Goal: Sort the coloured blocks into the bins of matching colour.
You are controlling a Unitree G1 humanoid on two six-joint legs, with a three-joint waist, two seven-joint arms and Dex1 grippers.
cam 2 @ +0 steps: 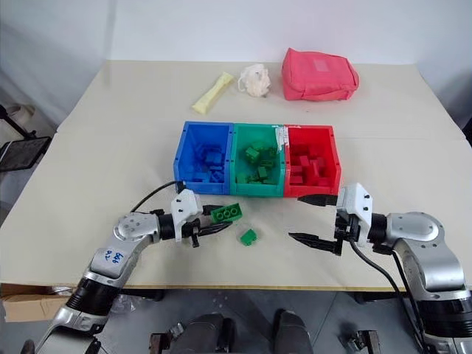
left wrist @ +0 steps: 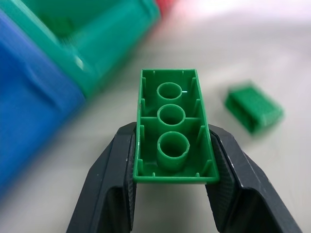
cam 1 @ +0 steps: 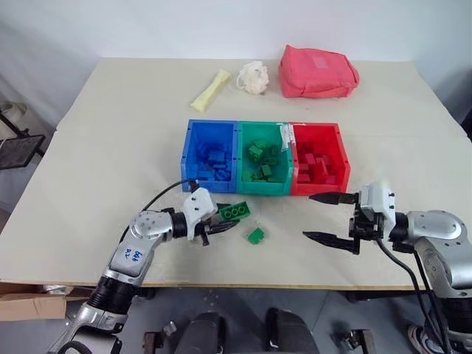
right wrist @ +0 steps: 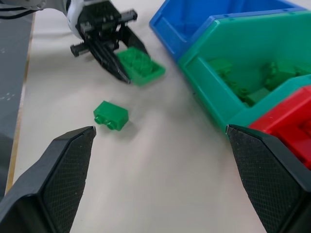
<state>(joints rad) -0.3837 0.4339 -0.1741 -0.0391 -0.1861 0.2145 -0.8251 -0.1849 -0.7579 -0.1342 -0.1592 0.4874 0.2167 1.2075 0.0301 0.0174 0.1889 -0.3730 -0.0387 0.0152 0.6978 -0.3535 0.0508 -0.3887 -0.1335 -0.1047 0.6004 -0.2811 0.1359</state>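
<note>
My left gripper (cam 1: 220,225) is shut on a long green block (cam 1: 234,213), held just in front of the bins; the left wrist view shows the block's hollow underside (left wrist: 173,130) clamped between both fingers. A small green block (cam 1: 256,235) lies loose on the table beside it, also seen as a small green block (right wrist: 111,114) from the right wrist. The bins stand in a row: blue (cam 1: 193,156), green (cam 1: 262,188) and red (cam 1: 341,158), each holding bricks of its own colour. My right gripper (cam 1: 321,217) hangs open in front of the red bin, holding nothing.
At the far side of the table lie a pale yellow stick (cam 1: 211,90), a white crumpled lump (cam 1: 254,77) and a red fabric pouch (cam 1: 318,71). The table's front edge (cam 1: 243,286) runs just below both grippers.
</note>
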